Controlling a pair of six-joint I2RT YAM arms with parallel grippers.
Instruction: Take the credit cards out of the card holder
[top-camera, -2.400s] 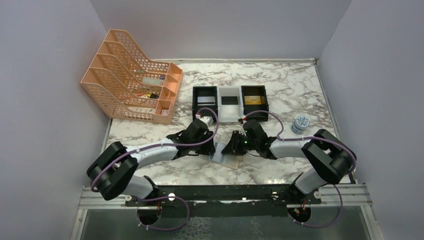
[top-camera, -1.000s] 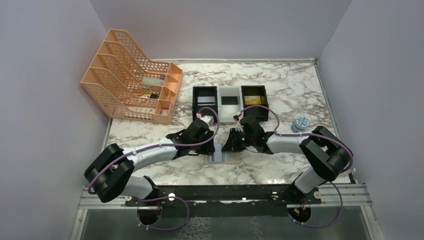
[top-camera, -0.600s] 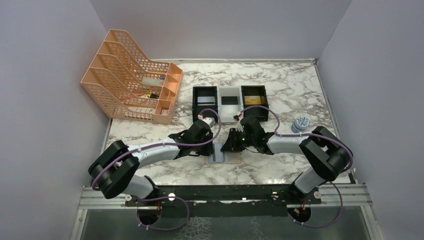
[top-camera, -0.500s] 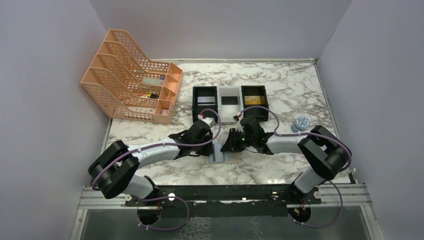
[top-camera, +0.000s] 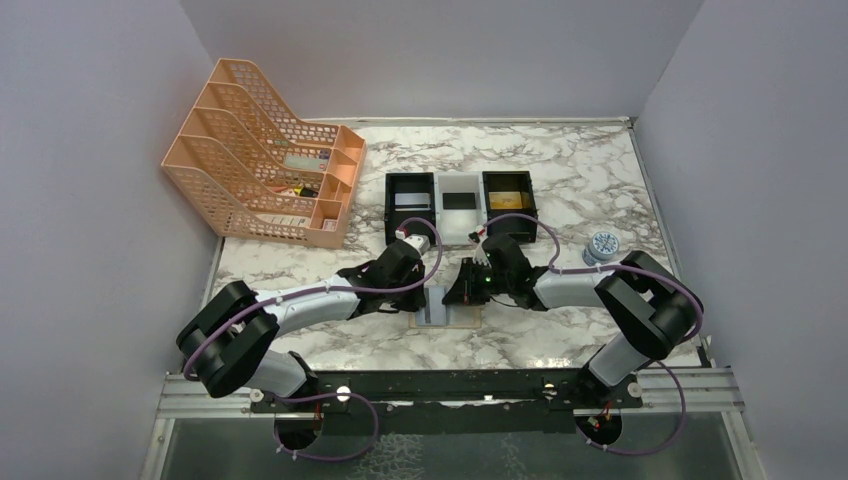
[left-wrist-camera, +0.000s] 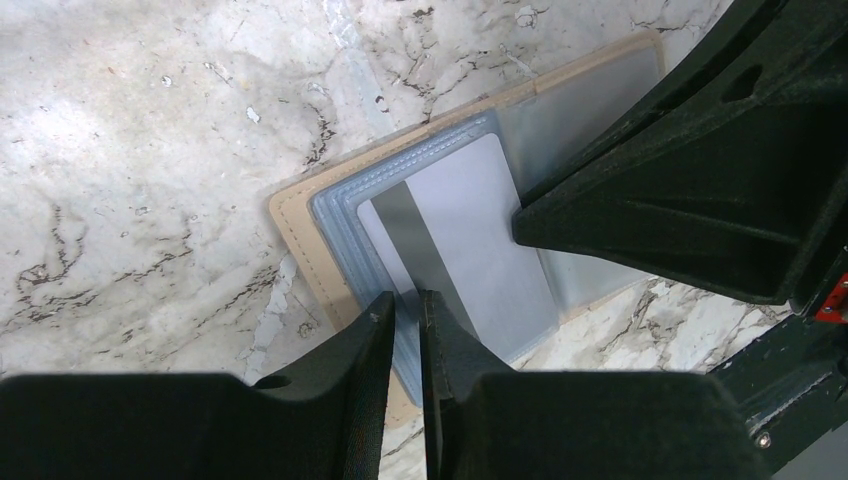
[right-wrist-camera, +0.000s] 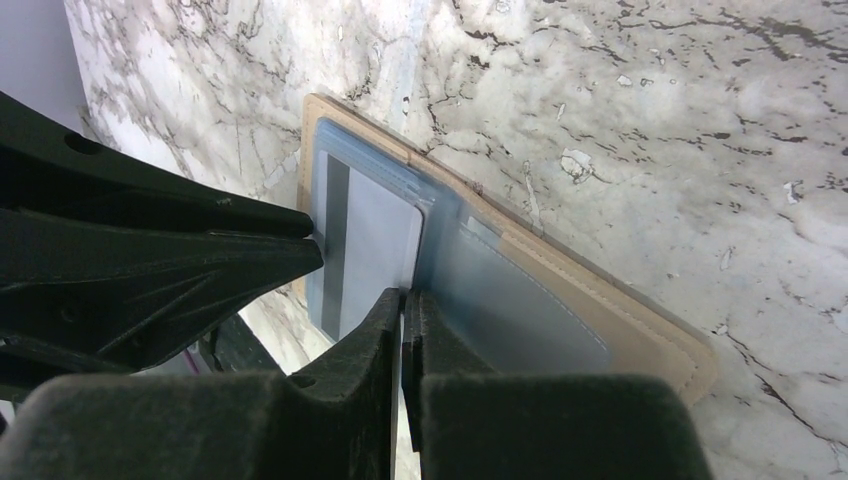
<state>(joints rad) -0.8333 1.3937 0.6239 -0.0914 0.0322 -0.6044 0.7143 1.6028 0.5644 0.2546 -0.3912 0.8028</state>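
Top external shows the card holder (top-camera: 452, 312) lying open and flat on the marble table (top-camera: 560, 180), near-centre, right between both claws. On left wrist we see a grey credit card (left-wrist-camera: 470, 230) with a dark stripe in the holder's left sleeve, mostly exposed.

Changes: a couple of seconds ago the holder sat skewed, now it's roughly square to the near edge. Both arms have closed in on it, and the top view has barely moved over the last half second.

Left gripper (left-wrist-camera: 405, 300) has narrowed to a thin slit on the card's striped left edge. We read that as a pinch on the card, though its own fingers partly hide the contact. Right gripper (right-wrist-camera: 403, 300) is nearly closed and may hold a thin edge. Its tip presses on the holder at the card's right edge, near the fold.

We judge the grasp is just set and the right gripper reopens before the pull-out. The holder has to stay pinned or it drags along.

Further out, on the far side, three trays (top-camera: 460, 205) (black, white, black) each hold a card-like thing, so some cards look already out. Peach file rack (top-camera: 250, 150) far left, small tin (top-camera: 600, 245) right.
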